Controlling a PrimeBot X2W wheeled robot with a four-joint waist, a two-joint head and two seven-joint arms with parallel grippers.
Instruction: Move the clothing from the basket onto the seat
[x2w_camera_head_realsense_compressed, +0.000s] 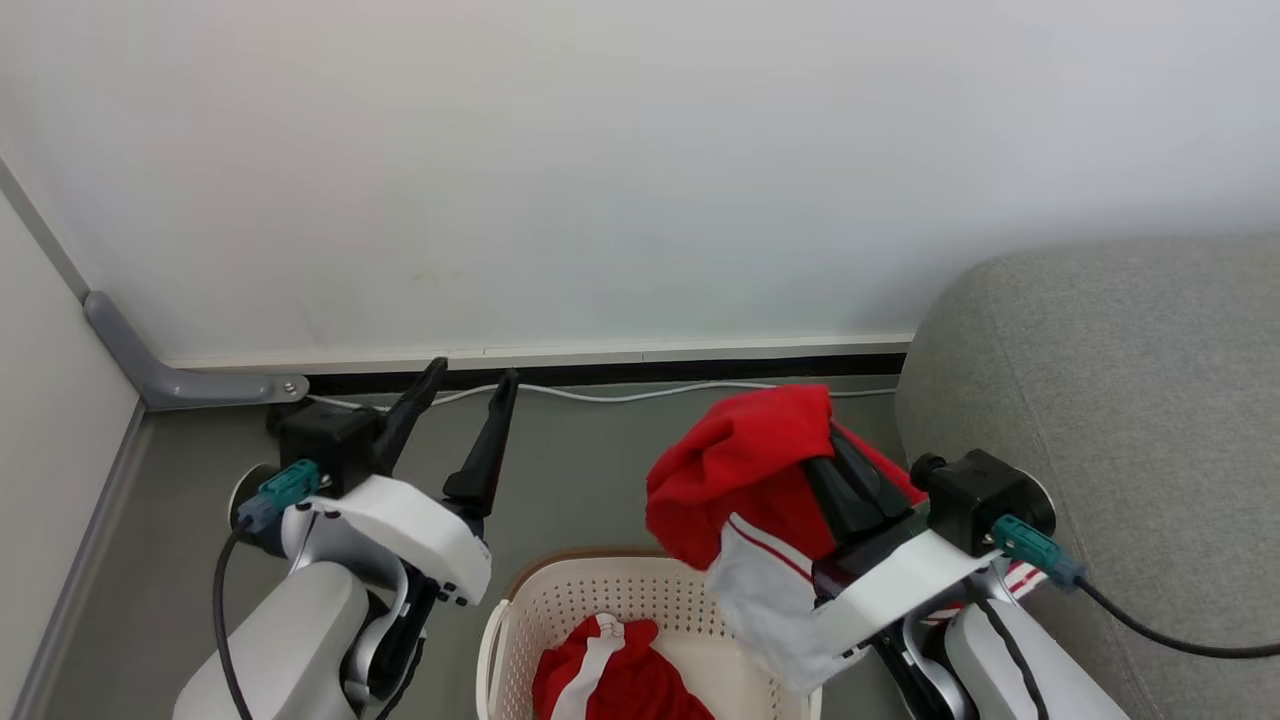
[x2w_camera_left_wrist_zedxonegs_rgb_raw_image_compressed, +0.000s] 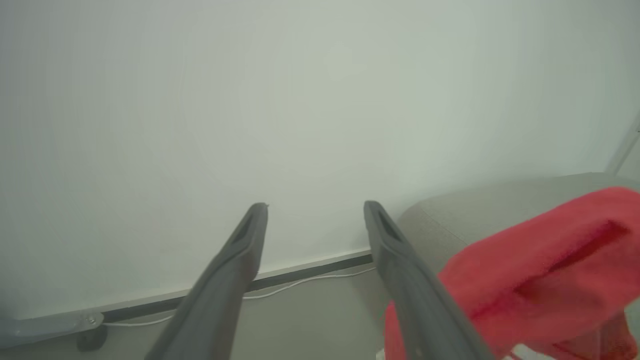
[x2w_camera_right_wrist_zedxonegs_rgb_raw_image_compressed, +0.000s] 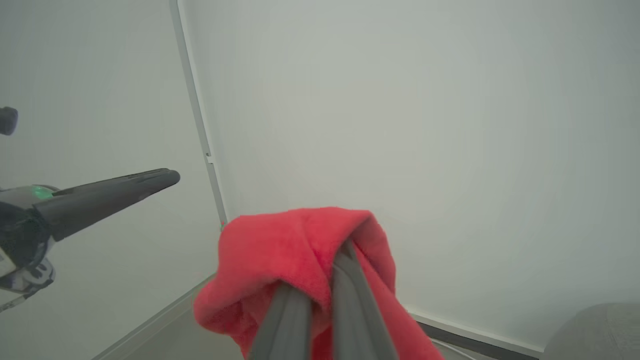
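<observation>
The right pincer (x2w_camera_head_realsense_compressed: 832, 440) is clamped shut on a red garment (x2w_camera_head_realsense_compressed: 735, 470), which hangs above the basket (x2w_camera_head_realsense_compressed: 520, 600), near the grey sofa (x2w_camera_head_realsense_compressed: 1120, 400). The left pincer (x2w_camera_head_realsense_compressed: 472, 372) gapes wide, empty. A second red garment (x2w_camera_head_realsense_compressed: 620, 675) lies inside the basket.

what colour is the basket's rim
Brown rim on a cream-white basket; clearest in the head view.
</observation>
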